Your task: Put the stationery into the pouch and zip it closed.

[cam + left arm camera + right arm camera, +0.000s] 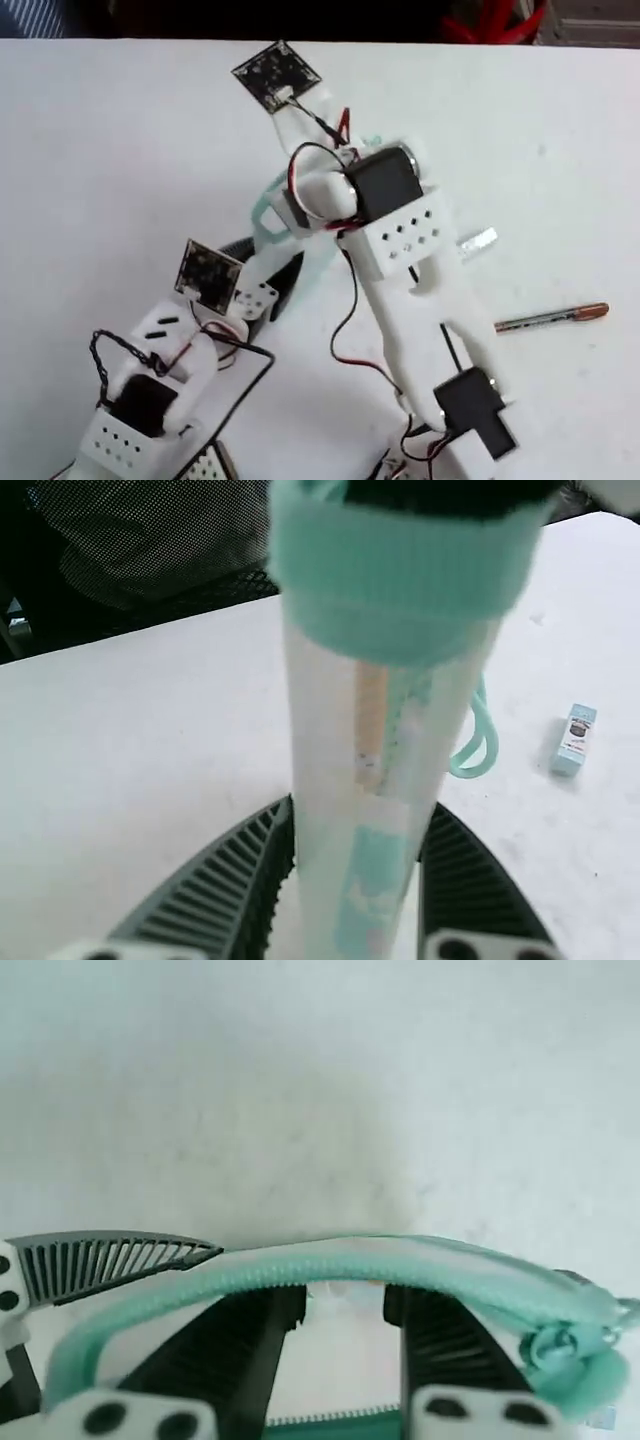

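Both arms at the pouch, mid-worktop.

The left arm [150, 390] sits low at the near left corner. The left jaws are closed on the sides of the clear pouch [360, 780], and a pencil [371, 720] shows inside it. The right arm [420, 280] extends from the near edge diagonally over the pouch, wrist bent down. The right jaws stand a narrow gap apart at the pouch's mouth with nothing seen gripped. The mint zip rim [300, 1265] arches across them, and the zip pull [560, 1345] is off to one side. A pen [553, 318] lies well apart from the pouch, beyond the right arm, and an eraser [573, 740] lies apart too. The worktop [120, 150] is white. Past its far edge the room is dark, with something red [490, 20] there.
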Controlling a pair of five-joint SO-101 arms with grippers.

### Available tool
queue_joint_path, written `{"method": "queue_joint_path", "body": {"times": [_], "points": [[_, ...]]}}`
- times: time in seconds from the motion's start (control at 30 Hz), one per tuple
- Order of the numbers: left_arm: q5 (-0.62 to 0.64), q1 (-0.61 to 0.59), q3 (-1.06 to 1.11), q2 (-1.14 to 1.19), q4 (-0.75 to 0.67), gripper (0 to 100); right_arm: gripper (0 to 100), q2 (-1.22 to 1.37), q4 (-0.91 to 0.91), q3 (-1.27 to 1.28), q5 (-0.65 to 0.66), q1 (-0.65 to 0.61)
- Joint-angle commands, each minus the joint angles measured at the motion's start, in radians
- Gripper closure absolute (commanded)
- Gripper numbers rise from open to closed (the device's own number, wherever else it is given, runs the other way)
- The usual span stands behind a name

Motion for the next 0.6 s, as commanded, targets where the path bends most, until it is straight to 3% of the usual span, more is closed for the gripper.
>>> {"method": "queue_joint_path", "body": {"times": [0.0, 0.57], "points": [[0.008, -0.013, -0.049, -0.015, -0.020, 80, 86.5, -0.056, 0.013, -0.066, 0.014, -0.001], [0.008, -0.013, -0.054, -0.015, -0.015, 80, 86.3, -0.257, 0.013, -0.184, 0.014, 0.007]]}}
